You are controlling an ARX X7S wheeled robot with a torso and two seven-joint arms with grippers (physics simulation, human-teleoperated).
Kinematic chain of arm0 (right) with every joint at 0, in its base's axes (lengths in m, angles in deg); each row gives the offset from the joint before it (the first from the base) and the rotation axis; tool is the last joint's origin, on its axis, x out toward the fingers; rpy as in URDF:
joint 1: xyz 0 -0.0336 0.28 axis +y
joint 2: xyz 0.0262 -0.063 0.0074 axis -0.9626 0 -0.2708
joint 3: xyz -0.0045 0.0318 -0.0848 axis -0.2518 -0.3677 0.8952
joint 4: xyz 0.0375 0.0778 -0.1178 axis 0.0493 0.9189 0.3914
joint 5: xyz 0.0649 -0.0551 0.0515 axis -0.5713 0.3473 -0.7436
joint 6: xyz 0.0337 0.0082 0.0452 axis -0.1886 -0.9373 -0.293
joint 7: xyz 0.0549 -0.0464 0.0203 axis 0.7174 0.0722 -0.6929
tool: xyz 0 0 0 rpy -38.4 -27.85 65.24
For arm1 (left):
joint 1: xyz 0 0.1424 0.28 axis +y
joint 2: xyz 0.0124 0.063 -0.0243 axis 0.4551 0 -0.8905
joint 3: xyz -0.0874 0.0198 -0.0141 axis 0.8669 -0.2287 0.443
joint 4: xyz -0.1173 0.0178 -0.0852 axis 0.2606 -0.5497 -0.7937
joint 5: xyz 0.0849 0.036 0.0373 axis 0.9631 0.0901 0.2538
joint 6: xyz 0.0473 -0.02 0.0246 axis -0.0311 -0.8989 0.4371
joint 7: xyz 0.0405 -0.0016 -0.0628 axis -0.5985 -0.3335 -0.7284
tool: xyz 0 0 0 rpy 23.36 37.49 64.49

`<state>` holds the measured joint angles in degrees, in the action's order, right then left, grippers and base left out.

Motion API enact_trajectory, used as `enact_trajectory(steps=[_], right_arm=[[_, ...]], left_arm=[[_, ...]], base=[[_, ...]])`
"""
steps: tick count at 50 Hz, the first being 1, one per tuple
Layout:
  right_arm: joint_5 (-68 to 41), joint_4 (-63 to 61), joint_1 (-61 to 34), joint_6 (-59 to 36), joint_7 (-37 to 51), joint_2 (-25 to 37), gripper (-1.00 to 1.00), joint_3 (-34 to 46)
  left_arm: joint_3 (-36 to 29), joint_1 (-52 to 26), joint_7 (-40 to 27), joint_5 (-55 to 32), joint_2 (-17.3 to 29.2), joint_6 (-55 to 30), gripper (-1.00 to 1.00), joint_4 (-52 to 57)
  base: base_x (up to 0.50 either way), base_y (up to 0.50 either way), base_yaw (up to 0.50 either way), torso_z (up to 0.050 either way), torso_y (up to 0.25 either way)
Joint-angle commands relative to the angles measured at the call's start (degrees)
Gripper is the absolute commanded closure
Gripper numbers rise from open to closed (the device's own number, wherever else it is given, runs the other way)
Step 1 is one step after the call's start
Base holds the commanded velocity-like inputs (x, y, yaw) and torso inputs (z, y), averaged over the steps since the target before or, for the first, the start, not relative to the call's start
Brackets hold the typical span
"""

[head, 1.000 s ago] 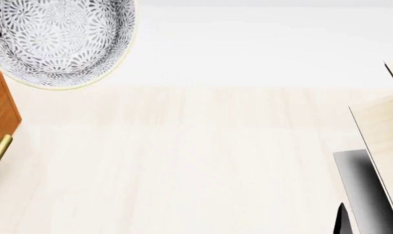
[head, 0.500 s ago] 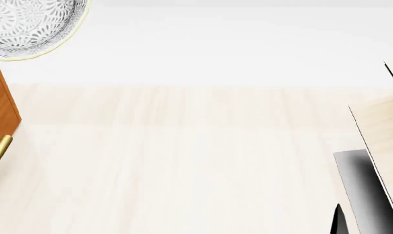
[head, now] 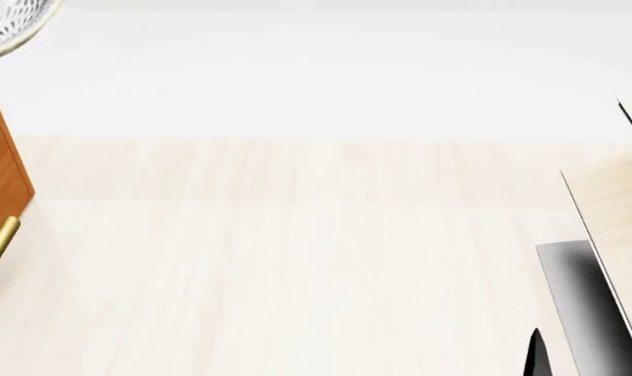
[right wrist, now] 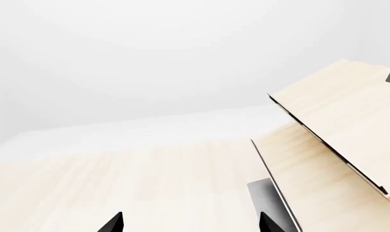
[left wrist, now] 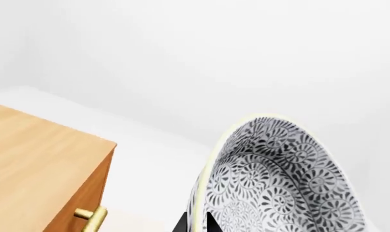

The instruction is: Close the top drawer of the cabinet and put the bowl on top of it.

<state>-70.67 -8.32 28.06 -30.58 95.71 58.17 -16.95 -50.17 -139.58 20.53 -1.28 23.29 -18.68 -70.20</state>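
Bowl, left wrist view: we see the bowl (left wrist: 281,181) tipped up on edge, its patterned inside facing the camera, held off to the side of the cabinet (left wrist: 43,164) and near the level of its top; no part of it sits over the wood yet
Left gripper, left wrist view: we see only two dark finger tips (left wrist: 211,223) at the bowl's pale rim; we judge the left gripper (left wrist: 196,224) clamped on that rim, one finger inside and one outside
Cabinet, left wrist view: we see its flat top bare and one brass handle end (left wrist: 92,218) below the corner; the top drawer's front is only partly in view, so we cannot tell whether it is shut
Risk, left wrist view: a rim pinch on a tilted bowl gives little hold; we judge it may swing or slip if moved quickly; brought across too low, its underside may strike the cabinet's corner; released while tilted, it may roll off the top
Bowl, head view: only a sliver shows at the upper corner (head: 8,27), above the cabinet's side (head: 2,157); we have almost no overview to guide placement
Right gripper, right wrist view: we see the right gripper (right wrist: 191,223) with fingers well apart, holding nothing, near the plywood structure (right wrist: 337,125); we judge it no threat while idle
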Motion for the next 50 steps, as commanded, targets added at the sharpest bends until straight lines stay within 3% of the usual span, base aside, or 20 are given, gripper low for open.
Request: enact_trajectory(steps=[1,18,50], right_arm=[[0.66,0.07,0.59,0.54,-0.49,-0.24,-1.00,0.13],[0.81,-0.49,2.28,1.40,-0.99,-0.55,-1.00,-0.72],[0.20,-1.23,1.17,0.86,0.22,0.31,-1.00,0.74]], left_arm=[[1.01,-3.31,-4.64,-2.53,0.53,-1.25,1.00,-3.12],[3.09,-7.96,-11.36,-5.84,2.10,-1.35,1.00,-7.39],[2.93,-13.64,-8.47,-1.38,8.15,1.62,1.00,-15.06]], base=[[0.00,0.00,0.00,0.000,0.000],[0.00,0.00,0.00,0.000,0.001],[0.00,0.00,0.00,0.000,0.000]])
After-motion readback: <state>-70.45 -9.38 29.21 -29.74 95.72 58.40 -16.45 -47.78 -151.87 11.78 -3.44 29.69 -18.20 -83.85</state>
